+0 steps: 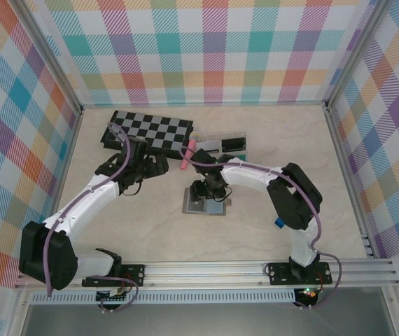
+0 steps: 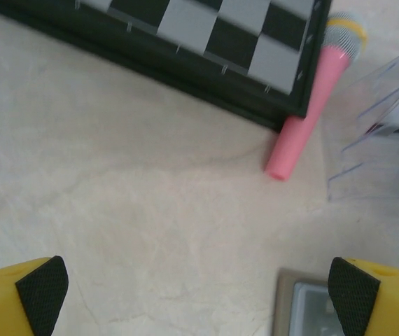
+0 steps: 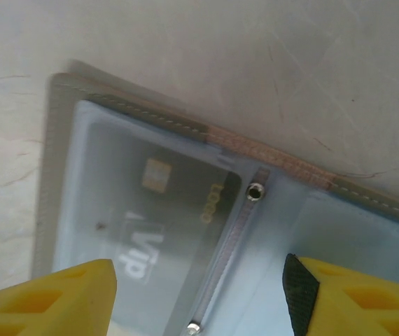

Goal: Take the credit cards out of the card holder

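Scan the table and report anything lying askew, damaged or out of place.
Nothing looks damaged or spilled. The pink toy microphone lies on its side, tilted, beside the chessboard corner and near the clear box. The card holder lies open and flat, a dark card behind its clear window.

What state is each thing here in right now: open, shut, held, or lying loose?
card holder: lying open and flat.
dark card: tucked inside the holder's clear pocket, not yet taken out.
left gripper: open, empty.
right gripper: open, above the card holder, holding nothing.
chessboard: lying flat.
pink microphone: lying on its side.
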